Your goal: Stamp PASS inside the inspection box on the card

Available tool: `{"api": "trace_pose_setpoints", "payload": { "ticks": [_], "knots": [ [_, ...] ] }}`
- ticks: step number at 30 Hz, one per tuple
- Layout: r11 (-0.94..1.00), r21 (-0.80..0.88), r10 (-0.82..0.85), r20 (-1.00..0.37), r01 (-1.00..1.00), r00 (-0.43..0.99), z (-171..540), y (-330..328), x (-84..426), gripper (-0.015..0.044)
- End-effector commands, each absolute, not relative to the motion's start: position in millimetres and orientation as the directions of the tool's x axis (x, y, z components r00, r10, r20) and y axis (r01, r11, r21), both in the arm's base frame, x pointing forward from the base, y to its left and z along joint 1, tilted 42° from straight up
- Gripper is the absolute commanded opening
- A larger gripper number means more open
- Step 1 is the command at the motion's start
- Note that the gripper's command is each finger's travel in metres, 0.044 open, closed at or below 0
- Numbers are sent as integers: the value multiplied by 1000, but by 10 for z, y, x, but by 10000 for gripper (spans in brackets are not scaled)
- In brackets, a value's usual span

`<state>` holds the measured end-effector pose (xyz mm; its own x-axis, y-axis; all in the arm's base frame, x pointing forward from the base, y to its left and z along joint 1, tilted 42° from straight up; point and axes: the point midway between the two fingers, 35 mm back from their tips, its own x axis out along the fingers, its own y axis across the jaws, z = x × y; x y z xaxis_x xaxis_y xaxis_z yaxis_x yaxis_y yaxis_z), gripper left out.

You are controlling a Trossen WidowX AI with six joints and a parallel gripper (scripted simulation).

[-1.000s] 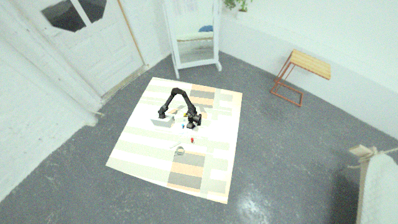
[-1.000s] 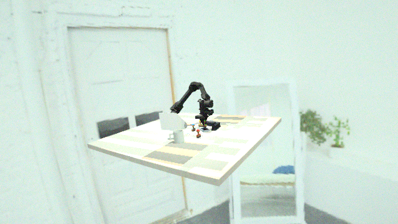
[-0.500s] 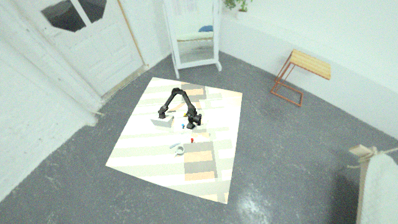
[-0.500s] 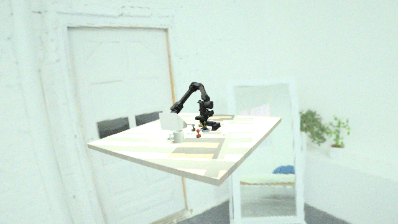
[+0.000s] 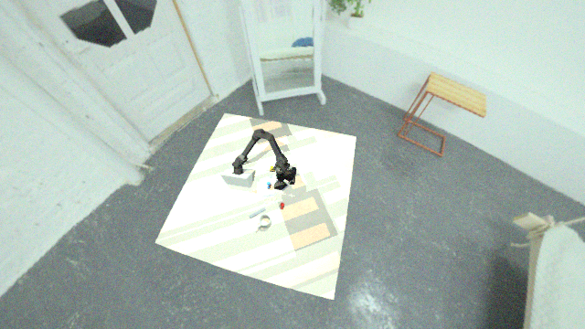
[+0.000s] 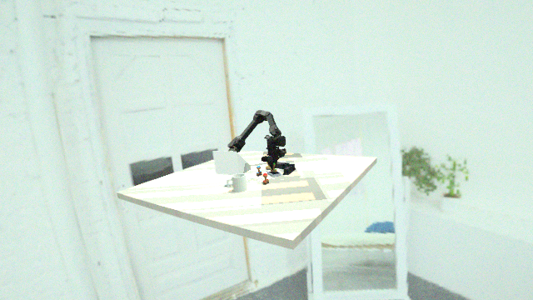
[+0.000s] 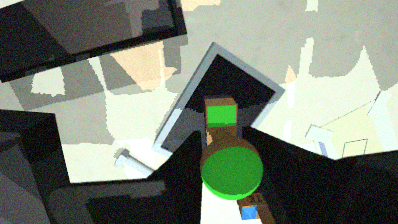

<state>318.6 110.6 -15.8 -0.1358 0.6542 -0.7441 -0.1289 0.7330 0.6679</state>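
My gripper (image 7: 221,135) (image 6: 272,168) is shut on the green-topped stamp (image 7: 232,171), which has a brown body and a green patch on its base block. The stamp's base overlaps the ink pad (image 7: 188,92) (image 6: 274,174), a black pad with a grey rim; whether it touches the pad cannot be told. The stamp's underside is hidden. At the right of the wrist view, a thin outlined box (image 7: 355,140) shows on the pale card, partly hidden by a finger. A blue-marked stamp (image 7: 249,213) (image 5: 269,184) (image 6: 258,168) stands close by. A red-topped stamp (image 5: 282,206) (image 6: 266,178) stands farther off.
A black box-like tray (image 7: 90,30) (image 6: 287,167) lies beside the pad. A mug (image 5: 265,221) (image 6: 239,183) and a grey bar (image 5: 257,213) are farther away. A pale block (image 5: 239,179) (image 6: 230,162) stands by the arm's base. A small grey rod (image 7: 132,163) lies near the pad.
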Motion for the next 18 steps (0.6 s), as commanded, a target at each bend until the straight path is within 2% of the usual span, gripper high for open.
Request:
{"api": "trace_pose_setpoints", "payload": {
  "ticks": [1,18],
  "knots": [
    [730,672,658,-741,-127,-136,-164,1120,3183,0],
    [730,672,658,-741,-127,-136,-190,1143,3178,0]
  ]
}}
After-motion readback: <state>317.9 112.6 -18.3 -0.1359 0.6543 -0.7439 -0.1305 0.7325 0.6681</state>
